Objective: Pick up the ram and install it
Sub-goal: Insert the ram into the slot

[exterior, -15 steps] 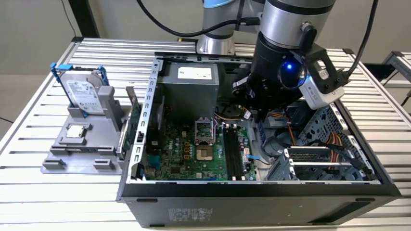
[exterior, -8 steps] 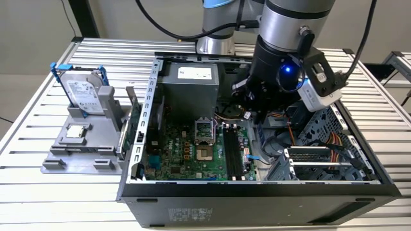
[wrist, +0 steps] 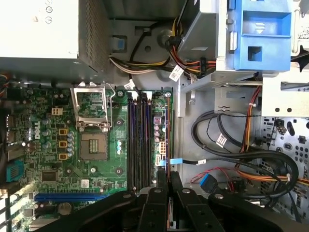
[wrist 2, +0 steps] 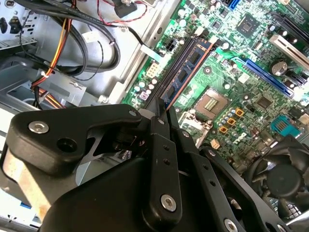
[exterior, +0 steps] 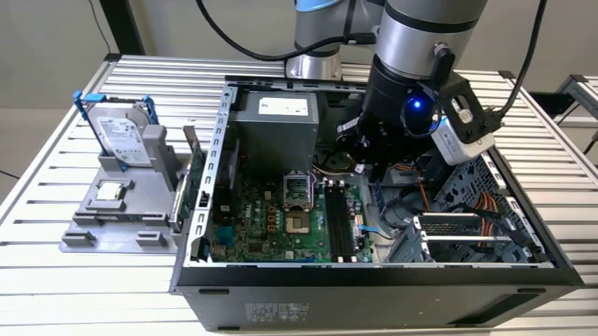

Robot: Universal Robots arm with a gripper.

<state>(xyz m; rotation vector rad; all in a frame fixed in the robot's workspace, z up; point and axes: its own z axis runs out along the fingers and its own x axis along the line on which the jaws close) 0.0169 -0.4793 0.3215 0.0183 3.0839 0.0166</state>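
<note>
Ram (wrist 2: pixel 186 67) not yet seated in motherboard slot, held between gripper (wrist 2: pixel 164 113) fingertips

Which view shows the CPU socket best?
The first wrist view: it looks straight down on the CPU socket, whole and unobstructed. The second wrist view shows the socket at a slant; the exterior view shows the socket from farther off, at an angle.

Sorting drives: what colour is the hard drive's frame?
Blue, clearest in the exterior view: hard drive frame.
</note>
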